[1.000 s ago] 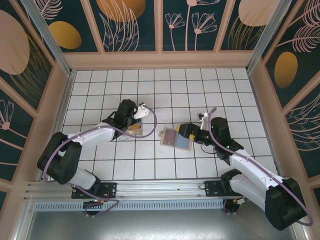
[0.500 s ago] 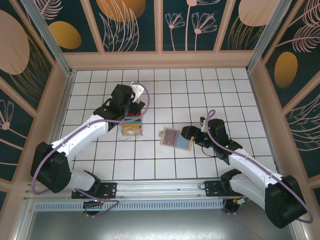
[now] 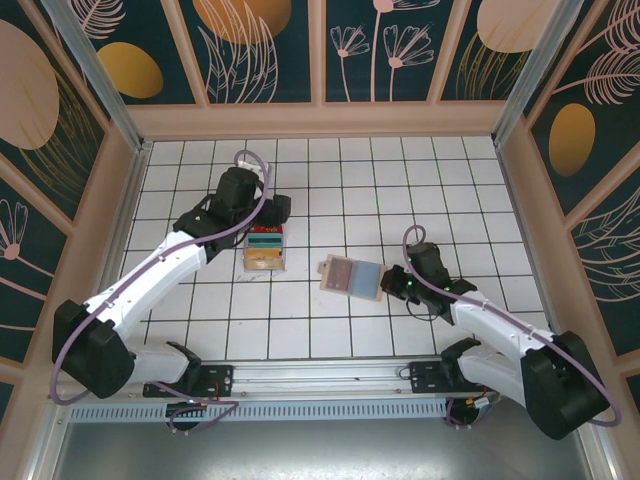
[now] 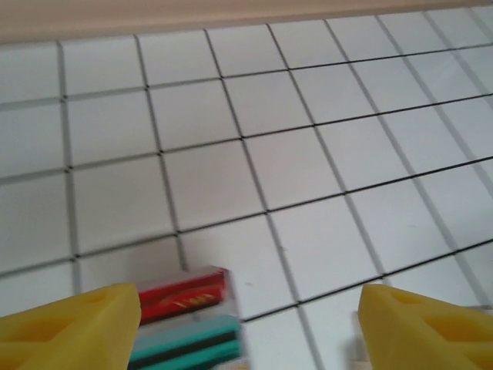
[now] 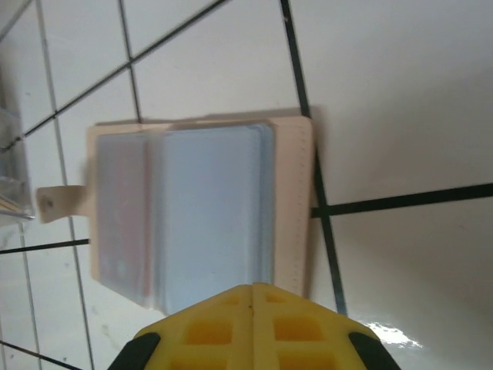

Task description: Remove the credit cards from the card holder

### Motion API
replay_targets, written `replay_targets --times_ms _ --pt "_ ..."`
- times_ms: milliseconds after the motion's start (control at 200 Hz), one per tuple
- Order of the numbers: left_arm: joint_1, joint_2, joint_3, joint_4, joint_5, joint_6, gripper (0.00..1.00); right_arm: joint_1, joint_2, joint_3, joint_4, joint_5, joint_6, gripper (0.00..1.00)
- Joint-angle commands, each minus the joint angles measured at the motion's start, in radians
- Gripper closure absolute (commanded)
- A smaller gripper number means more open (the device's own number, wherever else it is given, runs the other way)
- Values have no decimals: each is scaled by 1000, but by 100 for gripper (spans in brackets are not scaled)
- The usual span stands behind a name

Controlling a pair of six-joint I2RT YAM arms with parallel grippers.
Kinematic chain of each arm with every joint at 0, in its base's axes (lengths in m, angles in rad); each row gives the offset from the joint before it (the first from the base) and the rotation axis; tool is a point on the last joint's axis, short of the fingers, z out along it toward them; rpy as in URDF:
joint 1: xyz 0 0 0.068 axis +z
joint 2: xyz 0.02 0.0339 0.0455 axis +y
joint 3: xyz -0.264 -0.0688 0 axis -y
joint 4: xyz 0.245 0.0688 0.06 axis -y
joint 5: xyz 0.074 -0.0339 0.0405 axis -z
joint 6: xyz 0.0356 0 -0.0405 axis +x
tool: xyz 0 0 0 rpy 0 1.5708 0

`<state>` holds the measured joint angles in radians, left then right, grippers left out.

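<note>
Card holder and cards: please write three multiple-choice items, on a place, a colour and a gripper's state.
1. Where is the card holder? A. on the table, at the right gripper B. at the table's far edge C. in the air
2. Left wrist view: colour of the card beside the teal card? A. black B. red C. white
3. The left gripper is: A. shut on a card B. shut empty C. open
1 A, it lies flat by the tips; 2 B, the red card adjoins it; 3 C, its fingers stand apart.

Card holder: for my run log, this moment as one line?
card holder: open | right gripper: shut at its edge | left gripper: open near credit cards
</note>
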<state>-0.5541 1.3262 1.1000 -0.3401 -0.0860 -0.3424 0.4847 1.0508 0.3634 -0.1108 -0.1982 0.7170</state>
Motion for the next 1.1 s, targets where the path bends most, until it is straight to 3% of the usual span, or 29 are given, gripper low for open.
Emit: replay_targets --times_ms 0,235,541,811,1096 --pt "5 -19 -63 17 168 -188 26 6 44 2 -19 30 0 100" --pt "-39 -6 -159 97 221 -322 27 7 138 21 -17 28 -10 100" --pt "-196 135 -193 188 241 -444 33 10 190 23 11 5 -13 100" --pt "-303 331 -133 200 278 -432 39 13 191 22 10 2 -6 100" --pt "-331 454 -33 156 283 -392 43 17 192 12 19 0 4 100"
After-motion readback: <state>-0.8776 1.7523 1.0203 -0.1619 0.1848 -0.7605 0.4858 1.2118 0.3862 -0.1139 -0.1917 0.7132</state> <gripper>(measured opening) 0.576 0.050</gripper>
